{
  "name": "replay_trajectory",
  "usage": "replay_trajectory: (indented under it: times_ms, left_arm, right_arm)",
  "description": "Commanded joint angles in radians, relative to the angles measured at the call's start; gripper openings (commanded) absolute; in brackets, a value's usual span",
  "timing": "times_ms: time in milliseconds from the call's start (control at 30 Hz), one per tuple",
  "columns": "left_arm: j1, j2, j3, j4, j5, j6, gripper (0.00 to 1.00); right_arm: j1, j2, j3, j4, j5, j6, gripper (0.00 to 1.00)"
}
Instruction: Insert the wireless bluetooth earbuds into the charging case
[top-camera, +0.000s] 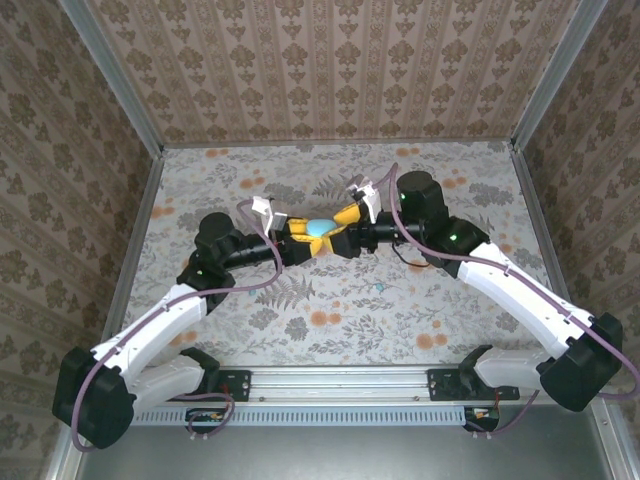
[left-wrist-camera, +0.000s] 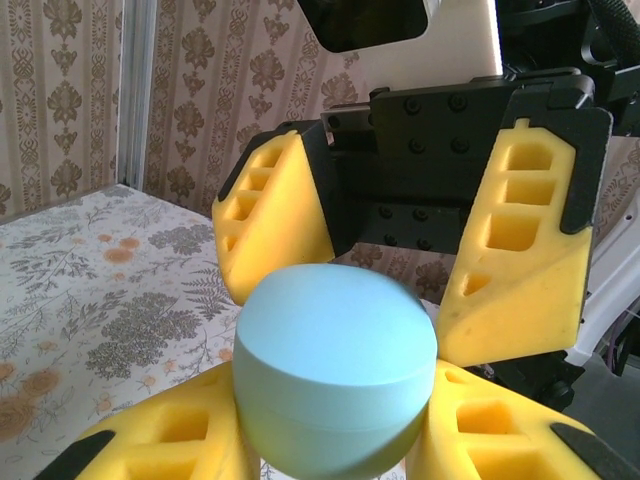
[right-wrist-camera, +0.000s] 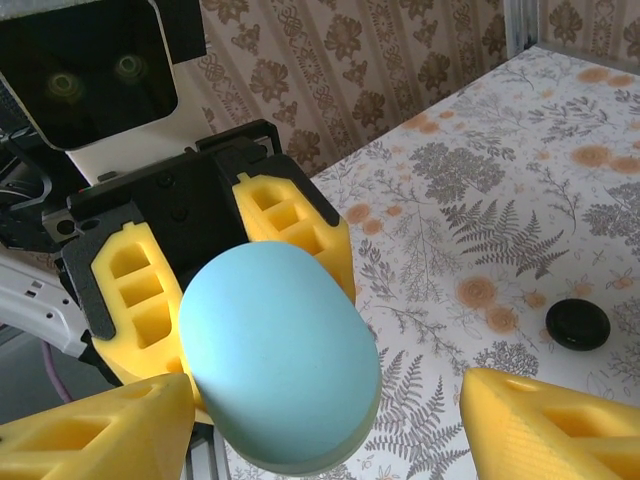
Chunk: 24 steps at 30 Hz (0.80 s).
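- Arm on the left (top-camera: 160, 330), white with black joints, reaches from the near left corner of the floral-printed table (top-camera: 330, 320) toward its middle.
- At that arm's tip, the left gripper (top-camera: 306, 238) is clamped onto the charging case. Its yellow block fingers (left-wrist-camera: 450, 450) press in at either side. The left wrist view looks along them, with the case seated between the two tips.
- Centre of the scene: the charging case (top-camera: 318, 228) is a smooth, light turquoise-blue pebble. Its lid is down and a thin seam runs around its body. It sits between the two grippers near the middle of the table and appears lifted off the surface.
- Facing it head-on from the other side is the right gripper (top-camera: 343, 230), with its jaws spread wide. In the right wrist view, one of its yellow fingers sits close to the case's lower left edge, and I cannot tell whether they touch. The other finger (right-wrist-camera: 550, 430) is well clear of the case to the right.
- A black round disc (right-wrist-camera: 578, 323) lies flat on the table, apart from the case and both grippers.
- Arm on the right (top-camera: 520, 290), also white and black, stretches back to the near right corner.
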Motion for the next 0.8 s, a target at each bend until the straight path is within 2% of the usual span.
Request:
replay_trajectory:
  times_ms: [0, 167, 567, 767]
  left_arm:
    - [-0.011, -0.031, 0.013, 0.027, 0.043, -0.016, 0.19]
    - [-0.014, -0.057, 0.005, 0.016, 0.038, -0.008, 0.19]
    - [-0.016, -0.055, 0.006, 0.013, 0.036, 0.003, 0.19]
    - [-0.013, -0.069, -0.009, -0.032, -0.020, 0.033, 0.19]
  right_arm:
    - [-0.005, 0.009, 0.044, 0.003, 0.058, -0.015, 0.71]
    - [-0.021, 0.011, 0.059, 0.003, 0.105, -0.009, 0.71]
    - [-0.048, 0.029, 0.094, -0.003, 0.133, 0.027, 0.71]
    - [-0.059, 0.014, 0.092, -0.015, 0.129, 0.054, 0.71]
